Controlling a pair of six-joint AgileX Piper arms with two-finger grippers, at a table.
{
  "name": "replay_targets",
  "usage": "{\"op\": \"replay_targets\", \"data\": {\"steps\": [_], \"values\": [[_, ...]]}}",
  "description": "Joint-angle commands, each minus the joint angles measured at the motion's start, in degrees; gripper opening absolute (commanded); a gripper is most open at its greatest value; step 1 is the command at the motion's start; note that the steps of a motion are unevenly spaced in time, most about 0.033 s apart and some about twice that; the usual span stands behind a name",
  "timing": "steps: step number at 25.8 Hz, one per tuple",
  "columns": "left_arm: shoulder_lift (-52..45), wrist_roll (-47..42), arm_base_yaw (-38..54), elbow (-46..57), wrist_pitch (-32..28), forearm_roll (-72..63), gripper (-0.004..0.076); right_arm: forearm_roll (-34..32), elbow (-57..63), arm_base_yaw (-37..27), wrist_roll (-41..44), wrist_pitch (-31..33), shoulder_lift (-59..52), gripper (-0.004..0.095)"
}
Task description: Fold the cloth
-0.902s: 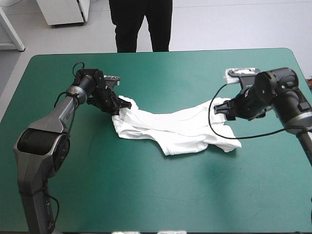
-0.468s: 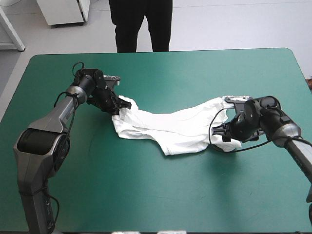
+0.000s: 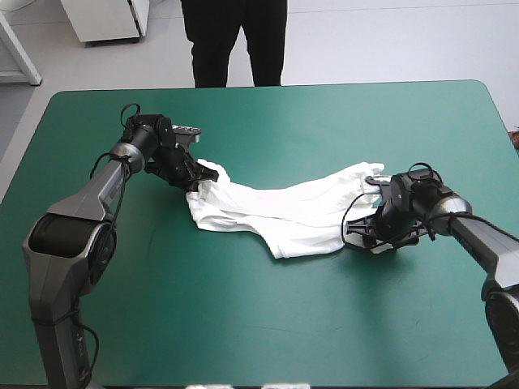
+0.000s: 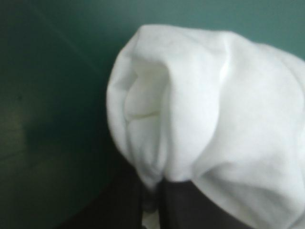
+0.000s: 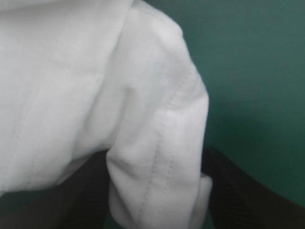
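T-shirt [image 3: 276, 212], one, white and crumpled, lies stretched across the middle of the teal-green counter [image 3: 243, 324]. Two grippers: left gripper [image 3: 197, 177], jaws clamped on the shirt's left end; right gripper [image 3: 365, 232], jaws apart, straddling its right end.

T-shirt [image 3: 276, 212] lies between left end effector [image 3: 197, 180] and, apparently, right end effector [image 3: 365, 232].

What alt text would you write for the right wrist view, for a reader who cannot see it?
A stitched fold of the white T-shirt lies between the right gripper's open black fingers, which stand apart on either side. More white cloth spreads ahead, with the teal-green cover beside it.
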Motion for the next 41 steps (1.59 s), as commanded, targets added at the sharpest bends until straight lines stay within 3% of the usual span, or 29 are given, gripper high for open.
{"op": "replay_targets", "data": {"steps": [1, 3, 5, 6, 12, 14, 16, 21, 29, 41], "values": [[-0.9, 0.5, 0.0, -0.3, 0.0, -0.3, -0.001, -1.0, -0.4, -0.4, 0.0, -1.7, 2.1, 0.0433], [-1.1, 0.5, 0.0, -0.3, 0.3, -0.3, -0.001, -1.0, -0.4, -0.4, 0.0, -1.2, 2.7, 0.0254], [-1.7, 0.5, 0.0, -0.3, 0.7, -0.3, -0.001, -1.0, -0.4, -0.4, 0.0, -0.8, 2.4, 0.0014], [-2.2, 0.5, 0.0, -0.3, 0.9, -0.3, -0.001, -1.0, -0.4, -0.4, 0.1, -0.7, 2.1, -0.0009], [-8.0, 0.7, 0.0, -0.3, 1.9, 1.0, -0.001, -1.1, -0.6, -0.4, -0.5, 1.5, -4.4, -0.0017], [-11.8, 0.8, 0.0, -0.3, 4.7, 2.2, -0.001, -1.4, -1.8, -0.4, -0.9, 3.1, -9.3, -0.0017], [-17.1, 1.8, 0.0, -0.3, 8.2, 2.5, -0.001, -1.9, -6.4, -0.4, -2.1, 6.6, -16.0, -0.0017], [-27.1, 1.8, 0.0, -1.8, 9.3, 0.9, -0.001, -2.6, -21.2, -0.4, -5.1, 11.2, -22.4, -0.0017], [-34.1, 1.8, 0.0, -25.7, 11.0, -7.8, -0.001, -1.9, -44.9, -0.4, -8.2, 14.4, -22.4, -0.0017], [-34.8, 0.3, 0.0, -55.3, 9.8, -15.3, -0.001, 7.0, -73.8, -0.4, -13.7, 14.5, -22.4, -0.0017]]}}
